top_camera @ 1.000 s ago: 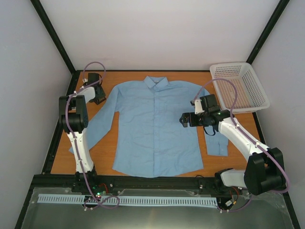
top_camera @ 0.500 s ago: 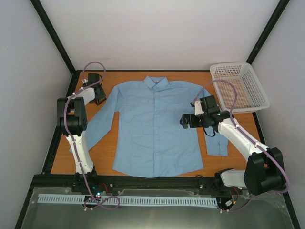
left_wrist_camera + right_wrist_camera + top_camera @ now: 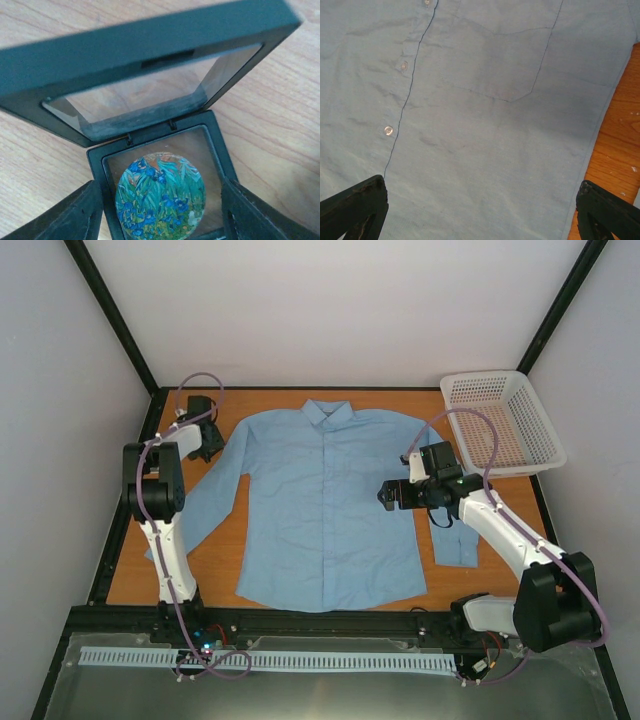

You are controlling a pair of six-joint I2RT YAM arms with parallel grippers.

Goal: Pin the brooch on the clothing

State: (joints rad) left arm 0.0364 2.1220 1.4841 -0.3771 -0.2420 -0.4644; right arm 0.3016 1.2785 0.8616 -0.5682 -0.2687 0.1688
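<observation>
The light blue shirt (image 3: 325,505) lies flat in the middle of the table, collar at the far side. In the left wrist view the brooch (image 3: 160,196), a round disc painted green and blue, lies in a small black hinged box (image 3: 150,135) with its lid raised. My left gripper (image 3: 162,220) is open, one finger on each side of the box, above the brooch. In the top view the left gripper (image 3: 207,440) is at the table's far left. My right gripper (image 3: 385,495) is open and empty above the shirt's chest pocket (image 3: 520,60).
A white mesh basket (image 3: 500,420) stands at the far right corner. The shirt's button placket (image 3: 402,100) runs down the left of the right wrist view. Bare wood (image 3: 615,150) shows beside the shirt's right edge.
</observation>
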